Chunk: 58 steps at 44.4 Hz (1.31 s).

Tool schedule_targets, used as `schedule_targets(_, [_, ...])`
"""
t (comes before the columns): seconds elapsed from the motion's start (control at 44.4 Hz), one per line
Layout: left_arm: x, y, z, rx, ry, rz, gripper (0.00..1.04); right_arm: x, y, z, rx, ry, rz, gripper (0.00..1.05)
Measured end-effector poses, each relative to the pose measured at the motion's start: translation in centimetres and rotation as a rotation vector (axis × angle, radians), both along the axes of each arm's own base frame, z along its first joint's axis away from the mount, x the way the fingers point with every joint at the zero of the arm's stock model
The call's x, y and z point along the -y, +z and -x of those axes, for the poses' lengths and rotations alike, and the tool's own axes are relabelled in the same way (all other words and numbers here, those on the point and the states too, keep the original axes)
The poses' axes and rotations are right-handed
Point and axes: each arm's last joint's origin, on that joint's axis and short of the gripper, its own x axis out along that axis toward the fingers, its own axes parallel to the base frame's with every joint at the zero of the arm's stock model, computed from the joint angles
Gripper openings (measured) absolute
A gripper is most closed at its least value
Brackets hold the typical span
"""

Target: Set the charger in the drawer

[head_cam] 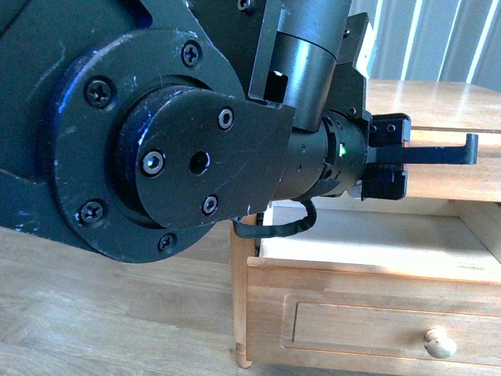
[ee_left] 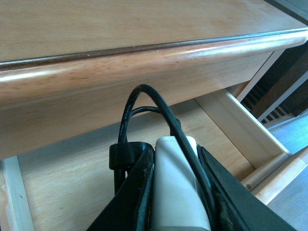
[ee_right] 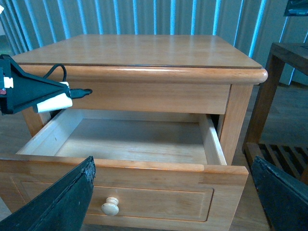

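The drawer (ee_right: 144, 137) stands pulled open, its pale wood inside bare, with a round pale knob (ee_right: 110, 206) on its honey-brown front. My left gripper (ee_left: 175, 149) is shut on the white charger (ee_left: 175, 192), whose black cable (ee_left: 144, 96) loops up ahead of the fingers. In the right wrist view the left gripper (ee_right: 29, 91) holds the charger (ee_right: 55, 102) just above the drawer's left back corner, under the cabinet top's lip. My right gripper (ee_right: 172, 166) is open and empty in front of the drawer front. In the front view my left arm hides the charger; the drawer (head_cam: 368, 313) shows below it.
The cabinet top (ee_right: 139, 50) overhangs the drawer's back part. A dark wooden rack (ee_right: 284, 62) stands close to the cabinet's right side. Striped curtains hang behind. The floor is pale wood planks (head_cam: 94, 313).
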Motion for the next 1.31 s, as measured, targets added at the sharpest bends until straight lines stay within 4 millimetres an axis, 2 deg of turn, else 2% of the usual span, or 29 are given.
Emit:
schedule_targets(0.203, [-0.4,0.5,-0.1,0.022,0.042,-0.007,0.65,0.0,0.0,0.0,0.0,0.0,0.0,0.96])
schedule_targets(0.27, [-0.8,1.5,0.1,0.054,0.084,-0.008,0.79,0.0,0.0,0.0,0.0,0.0,0.0,0.96])
schedule_targets(0.428, [-2.2,3.8,0.9,0.12,0.153,-0.001,1.0,0.0,0.0,0.0,0.0,0.0,0.0,0.96])
schedule_targets(0.609, [-4.7,6.2,2.4,0.198,0.261,-0.006,0.99,0.0,0.0,0.0,0.0,0.0,0.0,0.96])
schedule_targets(0.789, [-8.9,7.4,5.1,0.24,0.413,-0.012,0.99,0.0,0.0,0.0,0.0,0.0,0.0,0.96])
schedule_targets(1.059, [-15.1,6.8,10.3,0.222,0.642,0.004,0.99,0.0,0.0,0.0,0.0,0.0,0.0,0.96])
schedule_targets(1.307, [-19.6,4.5,16.0,0.169,0.864,0.035,0.99,0.0,0.0,0.0,0.0,0.0,0.0,0.96])
